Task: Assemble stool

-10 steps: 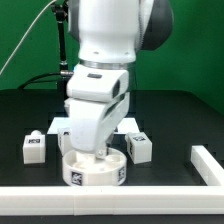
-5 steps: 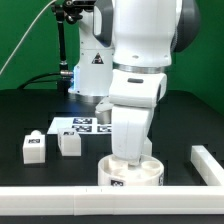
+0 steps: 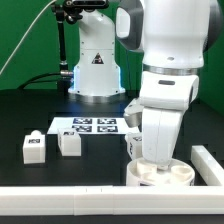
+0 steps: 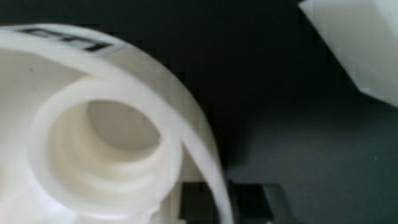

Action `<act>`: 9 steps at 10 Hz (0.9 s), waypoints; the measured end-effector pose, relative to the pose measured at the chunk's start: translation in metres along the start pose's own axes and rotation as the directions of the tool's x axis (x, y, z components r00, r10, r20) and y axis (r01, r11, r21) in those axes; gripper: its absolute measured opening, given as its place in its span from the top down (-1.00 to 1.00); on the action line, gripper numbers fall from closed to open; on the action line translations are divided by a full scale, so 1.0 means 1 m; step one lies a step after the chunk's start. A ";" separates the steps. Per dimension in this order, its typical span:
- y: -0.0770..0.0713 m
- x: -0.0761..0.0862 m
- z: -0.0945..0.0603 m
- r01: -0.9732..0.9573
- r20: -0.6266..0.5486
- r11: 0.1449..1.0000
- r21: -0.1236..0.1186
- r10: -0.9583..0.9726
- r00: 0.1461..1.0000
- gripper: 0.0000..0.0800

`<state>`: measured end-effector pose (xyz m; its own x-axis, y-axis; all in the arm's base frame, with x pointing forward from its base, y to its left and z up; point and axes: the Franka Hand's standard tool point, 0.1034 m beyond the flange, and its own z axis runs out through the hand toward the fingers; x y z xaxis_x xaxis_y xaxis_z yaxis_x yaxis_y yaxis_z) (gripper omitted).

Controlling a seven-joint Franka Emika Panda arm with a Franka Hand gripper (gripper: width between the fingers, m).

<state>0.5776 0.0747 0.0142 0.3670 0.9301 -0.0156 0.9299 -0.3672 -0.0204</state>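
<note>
The stool's round white seat [image 3: 163, 177] rests on the black table near the front rail, toward the exterior view's right. My gripper [image 3: 153, 164] reaches down into it from above. In the wrist view the gripper [image 4: 221, 198] is shut on the seat's thin rim wall [image 4: 199, 150], with one dark finger [image 4: 260, 200] outside and the other inside the ring. Two tagged block legs [image 3: 33, 148] [image 3: 69, 142] stand at the exterior view's left. Another leg [image 3: 133, 143] shows partly behind the arm.
The marker board [image 3: 90, 126] lies flat in front of the robot base. A long white border rail [image 3: 60, 203] runs along the front, and a short rail piece [image 3: 209, 164] stands at the right. A blurred white piece [image 4: 356, 50] is close to the seat in the wrist view.
The arm has slid the seat along the front rail from the exterior view's left-centre to its right. The leg that stood right of the arm is now at its left side.
</note>
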 end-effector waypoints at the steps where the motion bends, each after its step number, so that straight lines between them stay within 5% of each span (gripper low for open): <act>1: -0.001 0.004 0.000 -0.011 -0.001 1.000 -0.001 0.011 1.000 0.92; 4: -0.010 0.022 -0.002 -0.043 -0.005 0.999 -0.003 0.043 0.999 0.92; 9: -0.013 0.026 -0.001 -0.064 -0.006 0.998 0.001 0.064 0.998 0.92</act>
<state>0.5746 0.1035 0.0152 0.4254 0.9049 -0.0110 0.9047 -0.4256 -0.0203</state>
